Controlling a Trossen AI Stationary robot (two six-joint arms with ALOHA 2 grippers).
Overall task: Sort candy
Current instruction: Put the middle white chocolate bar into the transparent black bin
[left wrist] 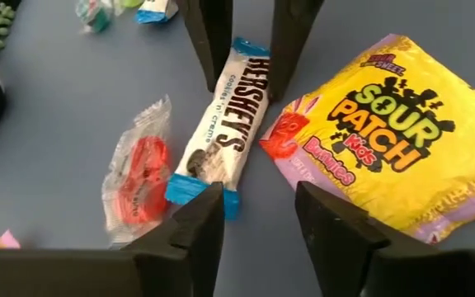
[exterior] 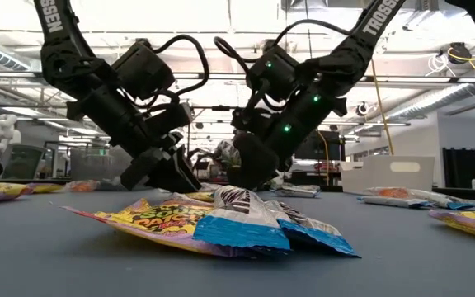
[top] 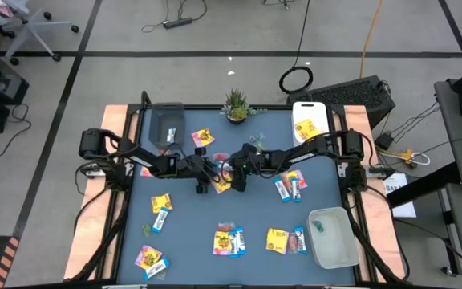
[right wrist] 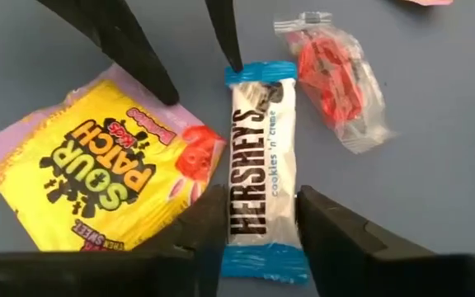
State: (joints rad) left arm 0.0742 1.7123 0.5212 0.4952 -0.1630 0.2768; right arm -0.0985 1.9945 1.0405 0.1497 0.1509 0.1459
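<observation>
A white Hershey's bar (left wrist: 225,124) with blue ends lies flat on the table's middle. On one side of it lies a yellow Sour Patch packet (left wrist: 394,132), on the other a red sweet in clear wrap (left wrist: 138,177). My right gripper (right wrist: 262,202) is closed about the bar's end toward the table's right. My left gripper (left wrist: 258,198) stands open at the bar's other end. One of its fingers is over the blue end and the other over the packet's corner. The two grippers face each other (top: 219,178). My right gripper has the bar's two long sides (right wrist: 291,206) between its two fingers, close to the blue end on the table's right side. It slants down from the right, along the bar's length. The bar rests flat on the table. My left gripper: I cannot tell whether the fingertip (left wrist: 209,202) over the bar's blue end (left wrist: 190,186) touches it.
A grey bin (top: 167,124) stands at the far left, a white bin (top: 307,120) at the far right, another white bin (top: 333,237) at the near right. A small potted plant (top: 237,104) sits at the far edge. More candy (top: 229,241) lies scattered toward the near edge.
</observation>
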